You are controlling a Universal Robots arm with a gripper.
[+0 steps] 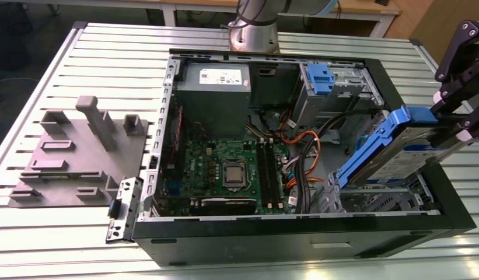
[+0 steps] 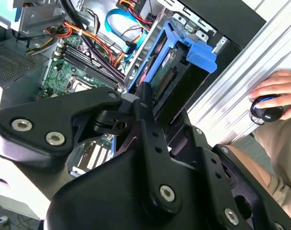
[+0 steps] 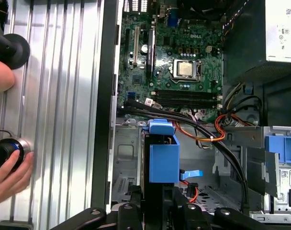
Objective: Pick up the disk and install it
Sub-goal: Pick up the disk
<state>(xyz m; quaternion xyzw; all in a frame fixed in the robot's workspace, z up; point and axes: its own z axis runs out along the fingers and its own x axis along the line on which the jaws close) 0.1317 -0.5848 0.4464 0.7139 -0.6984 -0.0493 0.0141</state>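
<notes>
Open computer case, motherboard, grey fixture

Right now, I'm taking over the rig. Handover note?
Claw: shut on the disk, held tilted in the air.
Disk: over the grey drive cage at the exterior view's right end of the open computer case; contact with cage unclear.
Done: disk picked up.
Left: disk not yet seated in the cage.
Note: a person's hand is on the table beside the case.
</notes>
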